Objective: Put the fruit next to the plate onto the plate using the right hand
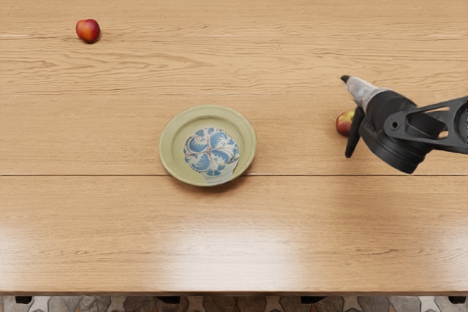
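A green-rimmed plate (170, 144) with a blue and white flower pattern lies at the table's middle. To its right a red and yellow fruit (344, 123) rests on the wood, partly hidden by my right hand (354, 118). The hand comes in from the right edge and sits right over the fruit, with one finger pointing up-left and a dark finger hanging down beside it. Whether the fingers touch the fruit I cannot tell. A second red fruit (88, 30) lies far off at the back left.
The wooden table (234, 239) fills the view, its front edge near the bottom and its back edge at the top. A seam runs across the boards just below the plate.
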Controlling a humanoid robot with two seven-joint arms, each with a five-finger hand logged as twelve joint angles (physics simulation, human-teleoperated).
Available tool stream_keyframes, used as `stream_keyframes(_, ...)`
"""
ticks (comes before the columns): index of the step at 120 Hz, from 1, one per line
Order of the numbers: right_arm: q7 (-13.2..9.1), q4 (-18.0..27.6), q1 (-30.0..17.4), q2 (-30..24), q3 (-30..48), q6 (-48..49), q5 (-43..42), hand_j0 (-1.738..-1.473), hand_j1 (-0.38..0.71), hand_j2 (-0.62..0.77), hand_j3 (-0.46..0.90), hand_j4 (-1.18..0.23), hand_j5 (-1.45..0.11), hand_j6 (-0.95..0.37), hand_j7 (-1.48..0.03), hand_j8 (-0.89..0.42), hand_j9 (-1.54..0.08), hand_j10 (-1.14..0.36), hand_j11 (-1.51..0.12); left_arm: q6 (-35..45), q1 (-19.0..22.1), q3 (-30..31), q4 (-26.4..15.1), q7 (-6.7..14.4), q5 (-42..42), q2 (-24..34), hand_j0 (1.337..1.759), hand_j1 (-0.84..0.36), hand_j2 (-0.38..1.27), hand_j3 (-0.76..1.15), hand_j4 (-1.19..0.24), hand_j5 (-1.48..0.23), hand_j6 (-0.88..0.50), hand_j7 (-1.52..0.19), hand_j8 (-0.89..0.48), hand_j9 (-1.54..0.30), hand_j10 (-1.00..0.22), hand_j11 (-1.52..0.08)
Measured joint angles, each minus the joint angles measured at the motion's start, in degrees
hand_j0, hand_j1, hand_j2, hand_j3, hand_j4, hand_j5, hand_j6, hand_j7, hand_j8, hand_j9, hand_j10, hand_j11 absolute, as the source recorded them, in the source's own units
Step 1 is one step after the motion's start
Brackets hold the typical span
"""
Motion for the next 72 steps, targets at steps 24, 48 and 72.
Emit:
stream_keyframes(24,0.00,-2.92,-3.56,0.93,0.13,-0.74,-2.15,-1.658,-0.35,0.00,0.00,0.00,0.00,0.00,0.00,0.00,0.00,0.00,0.00,0.00,0.00,0.03,0.00,0.01,-0.01,0.00,1.658,0.33,0.00,0.00,-0.01,-0.02,-0.01,-0.02,-0.01,-0.02,-0.01,-0.02)
stream_keyframes(48,0.00,-6.01,-5.10,1.20,0.13,-0.85,-3.21,-1.658,-0.35,0.00,0.00,0.00,0.00,0.00,0.00,0.00,0.00,0.00,0.00,0.00,-0.09,0.15,-0.06,0.01,-0.04,0.00,1.658,0.33,0.00,0.00,-0.01,-0.02,-0.02,-0.02,-0.01,-0.02,-0.01,-0.02)
stream_keyframes(72,0.00,-12.20,-8.04,2.84,0.08,-0.87,-4.35,-1.658,-0.35,0.00,0.00,0.00,0.00,0.00,0.00,0.00,0.00,0.00,0.00,0.00,-0.09,0.19,-0.36,0.00,-0.02,0.00,1.658,0.33,0.00,0.00,-0.01,-0.02,-0.01,-0.02,-0.01,-0.02,-0.01,-0.02)
